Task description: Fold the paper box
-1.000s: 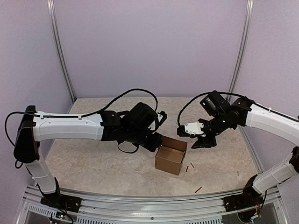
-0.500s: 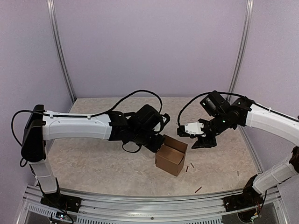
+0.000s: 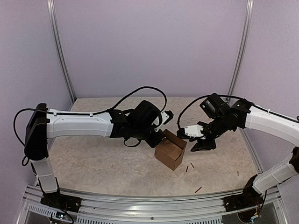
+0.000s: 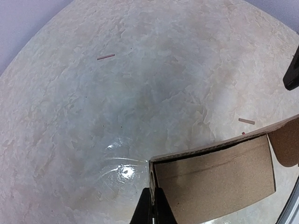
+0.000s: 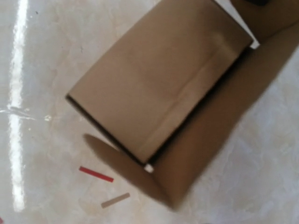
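The paper box (image 3: 170, 150) is a small brown cardboard box with its top open, and it sits tilted at the middle of the table. My left gripper (image 3: 159, 138) is shut on the top edge of its left wall. In the left wrist view the two dark fingertips (image 4: 158, 201) pinch that thin cardboard edge, with the gripper (image 4: 153, 191) at the corner of the paper box (image 4: 215, 172). My right gripper (image 3: 201, 143) hangs just right of the box, apart from it, open and holding nothing. Its wrist view looks down on the paper box (image 5: 159, 79); its fingers are out of frame.
Small thin sticks lie on the marbled table: two right of the box (image 3: 191, 165), one near the front (image 3: 198, 189), one far right (image 3: 237, 173). A red stick (image 5: 96, 174) and a tan stick (image 5: 115, 200) lie beside the box's corner. Purple walls enclose the table.
My left gripper has reached right to the box and shut on its left wall. The box has turned and tipped slightly. The right gripper has dipped a little.
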